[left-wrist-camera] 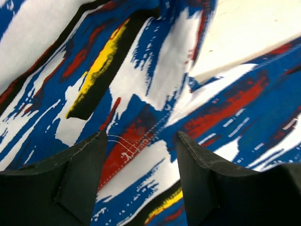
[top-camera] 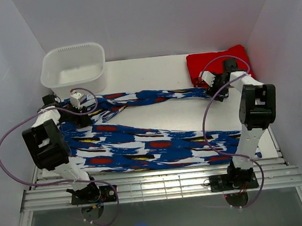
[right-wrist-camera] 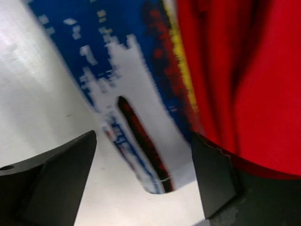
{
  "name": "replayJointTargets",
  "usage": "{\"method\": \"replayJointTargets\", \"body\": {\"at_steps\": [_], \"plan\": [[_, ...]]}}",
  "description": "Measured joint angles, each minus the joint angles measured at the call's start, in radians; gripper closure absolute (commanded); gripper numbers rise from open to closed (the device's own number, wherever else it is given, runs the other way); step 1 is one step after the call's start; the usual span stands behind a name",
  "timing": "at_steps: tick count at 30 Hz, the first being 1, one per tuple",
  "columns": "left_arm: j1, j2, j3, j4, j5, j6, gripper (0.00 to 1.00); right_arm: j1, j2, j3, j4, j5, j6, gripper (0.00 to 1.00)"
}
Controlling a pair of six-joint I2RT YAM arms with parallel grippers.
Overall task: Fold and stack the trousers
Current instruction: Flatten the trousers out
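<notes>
Black fingers of the left gripper [left-wrist-camera: 141,141] sat closest, spread apart over a stitched seam of the trousers [left-wrist-camera: 141,70], with nothing pinched between them. The trousers lay unfolded in a wide U just in front of the white tub [top-camera: 73,69], both legs running off to its right. Well to the right of the tub, the right gripper [right-wrist-camera: 143,136] also had its jaws apart, straddling the far leg's cuff, with the red folded garment [right-wrist-camera: 244,70] just beside one finger. Closing there would probably catch only the cuff and not the red cloth.
</notes>
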Motion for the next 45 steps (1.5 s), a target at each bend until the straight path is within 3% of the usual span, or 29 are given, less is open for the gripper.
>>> {"method": "replayJointTargets", "body": {"at_steps": [2, 3, 4, 5, 6, 7, 10, 12, 15, 17, 18, 19, 20, 21, 23, 26, 32, 37, 45], "plan": [[-0.005, 0.037, 0.0, 0.029, -0.023, -0.038, 0.35, 0.014, 0.002, 0.01, 0.027, 0.02, -0.005, 0.32], [-0.006, 0.052, 0.0, 0.043, -0.037, -0.055, 0.38, 0.02, 0.005, 0.01, 0.046, 0.032, -0.011, 0.5], [-0.008, 0.061, 0.0, 0.05, -0.05, -0.063, 0.42, 0.024, 0.01, 0.01, 0.05, 0.042, -0.011, 0.6], [-0.009, 0.069, 0.0, 0.056, -0.066, -0.074, 0.51, 0.029, 0.017, 0.007, 0.054, 0.055, -0.018, 0.68], [-0.01, 0.075, 0.0, 0.063, -0.082, -0.082, 0.55, 0.033, 0.021, 0.002, 0.056, 0.064, -0.018, 0.85], [-0.011, 0.079, 0.0, 0.07, -0.101, -0.081, 0.62, 0.037, 0.017, -0.014, 0.064, 0.073, -0.024, 0.92], [-0.012, 0.087, -0.026, 0.084, -0.159, -0.059, 0.79, 0.037, -0.031, -0.088, 0.085, 0.09, -0.048, 0.92], [-0.015, 0.079, -0.061, 0.105, -0.172, -0.013, 0.96, 0.013, -0.138, -0.167, 0.0, 0.081, -0.072, 0.92], [-0.005, -0.079, -0.232, 0.117, -0.214, 0.2, 0.98, -0.112, -0.379, -0.109, -0.309, -0.035, -0.138, 0.92], [0.034, -0.132, -0.256, 0.052, -0.218, 0.301, 0.98, -0.193, -0.36, 0.04, -0.515, -0.116, -0.156, 0.92], [0.08, -0.164, -0.248, -0.008, -0.222, 0.378, 0.91, -0.231, -0.237, 0.15, -0.597, -0.141, -0.13, 0.71], [0.099, -0.173, -0.236, -0.04, -0.22, 0.42, 0.79, -0.244, -0.119, 0.235, -0.659, -0.145, -0.095, 0.64], [0.107, -0.18, -0.227, -0.06, -0.219, 0.452, 0.69, -0.252, 0.013, 0.329, -0.677, -0.147, -0.04, 0.5], [0.108, -0.188, -0.221, -0.081, -0.212, 0.48, 0.56, -0.263, 0.167, 0.378, -0.643, -0.135, 0.043, 0.44], [0.112, -0.2, -0.211, -0.111, -0.192, 0.491, 0.5, -0.27, 0.209, 0.362, -0.628, -0.1, 0.104, 0.37], [0.116, -0.203, -0.129, -0.14, -0.132, 0.39, 0.4, -0.274, 0.167, 0.32, -0.586, -0.039, 0.154, 0.36], [0.118, -0.137, 0.116, -0.027, -0.071, 0.083, 0.38, -0.276, -0.025, 0.291, -0.464, 0.018, 0.257, 0.42], [0.118, 0.056, 0.258, 0.062, -0.068, -0.131, 0.38, -0.276, -0.085, 0.268, -0.44, -0.014, 0.318, 0.52], [0.117, 0.296, 0.27, 0.179, -0.151, -0.418, 0.54, -0.255, -0.069, 0.063, -0.418, -0.07, 0.371, 0.55]]}}
